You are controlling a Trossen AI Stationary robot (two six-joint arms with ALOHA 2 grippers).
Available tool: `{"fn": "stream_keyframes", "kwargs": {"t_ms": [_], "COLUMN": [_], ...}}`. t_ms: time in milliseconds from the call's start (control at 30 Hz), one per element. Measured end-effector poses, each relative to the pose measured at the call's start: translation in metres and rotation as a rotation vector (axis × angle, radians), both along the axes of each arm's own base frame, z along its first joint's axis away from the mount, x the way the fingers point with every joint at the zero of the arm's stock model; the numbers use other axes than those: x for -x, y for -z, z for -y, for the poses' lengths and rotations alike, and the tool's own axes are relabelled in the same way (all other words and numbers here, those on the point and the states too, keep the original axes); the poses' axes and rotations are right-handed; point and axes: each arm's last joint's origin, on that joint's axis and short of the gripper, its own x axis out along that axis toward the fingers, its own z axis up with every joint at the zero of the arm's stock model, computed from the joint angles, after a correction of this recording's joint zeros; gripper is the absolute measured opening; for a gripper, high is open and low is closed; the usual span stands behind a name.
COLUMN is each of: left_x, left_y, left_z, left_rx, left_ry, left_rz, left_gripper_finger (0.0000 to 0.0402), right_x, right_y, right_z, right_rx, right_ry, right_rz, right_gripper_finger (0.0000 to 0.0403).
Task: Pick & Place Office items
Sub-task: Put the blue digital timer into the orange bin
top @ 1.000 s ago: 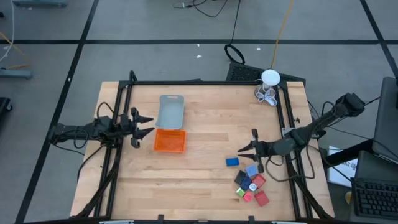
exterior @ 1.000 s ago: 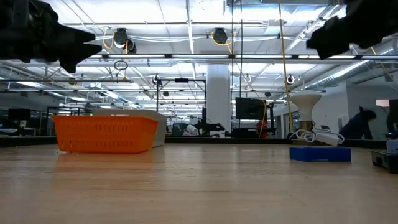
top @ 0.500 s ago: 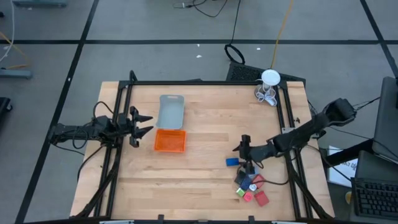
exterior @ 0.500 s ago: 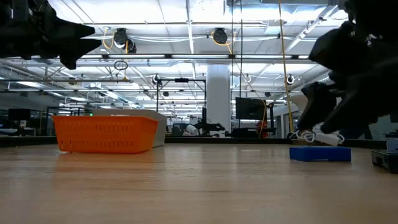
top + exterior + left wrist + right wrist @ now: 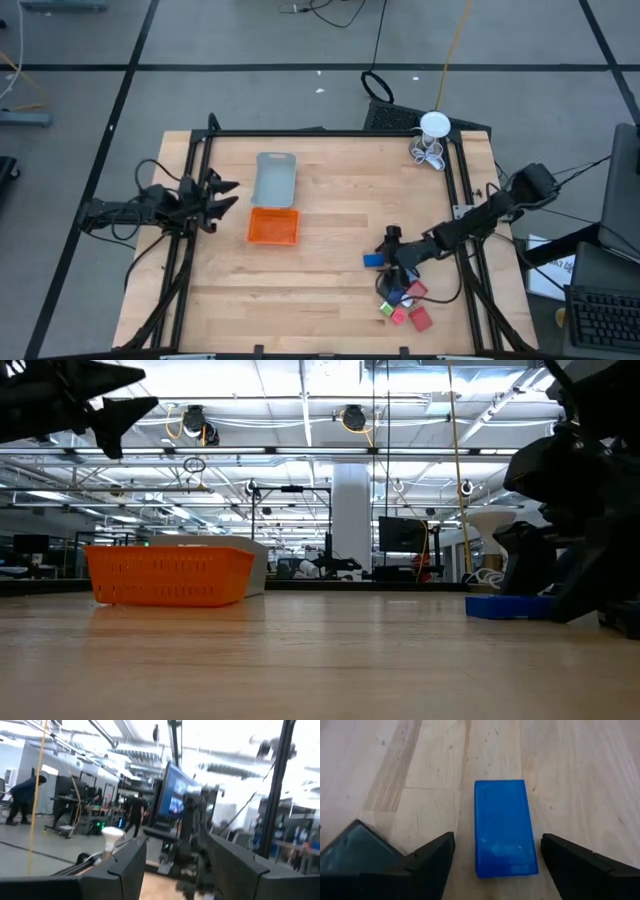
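The right gripper (image 5: 497,865), fingers spread, straddles the flat blue rectangular block (image 5: 504,826) (right of the table's middle); its long axis runs straight ahead between them.

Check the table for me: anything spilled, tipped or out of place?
Nothing stands out. The orange tray and grey tray sit upright; the small items lie clustered near the table's right front corner. The right gripper is open over the blue block, which lies flat, apart from the cluster.

Two slim dark jointed arms trailing black cables, wedge-shaped dark fingers (image 5: 427,862).
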Motion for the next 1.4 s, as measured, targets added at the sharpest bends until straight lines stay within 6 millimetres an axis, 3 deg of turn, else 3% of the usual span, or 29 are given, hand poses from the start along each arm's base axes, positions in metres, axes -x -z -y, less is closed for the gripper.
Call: {"fn": "stream_keyframes", "kwargs": {"t_ms": [200,433,700,867,1100,1267,1400], "left_x": [0.002,0.002,-0.011,-0.026,-0.047,-0.075,-0.111], "left_y": [-0.005,-0.005,0.007,0.018,0.020,0.016,0.007], "left_z": [0.000,0.000,0.000,0.001,0.009,0.015,0.020], "left_rx": [0.067,0.141,0.331,0.477,0.486,0.487,0.433], "left_ry": [0.019,0.052,0.110,0.074,0.090,0.028,-0.001], "left_rz": [0.065,0.077,-0.038,-0.135,-0.155,-0.251,-0.329], "left_gripper_finger": [0.0214,0.0214,0.0214,0.0214,0.0214,0.0214,0.0214], "right_x": [-0.001,-0.001,-0.005,-0.007,-0.009,-0.013,-0.015], "right_y": [0.000,0.000,-0.020,-0.041,-0.063,-0.070,-0.071], "right_z": [0.002,0.003,0.008,0.018,0.028,0.035,0.040], "right_rx": [-0.005,0.050,0.321,0.537,0.632,0.663,0.672], "right_ry": [0.015,-0.022,-0.052,0.022,0.063,0.088,0.112], "right_rz": [-0.001,0.011,0.181,0.277,0.379,0.420,0.422], "right_gripper_finger": [0.0235,0.0152,0.0151,0.0176,0.0151,0.0162,0.0178]}}
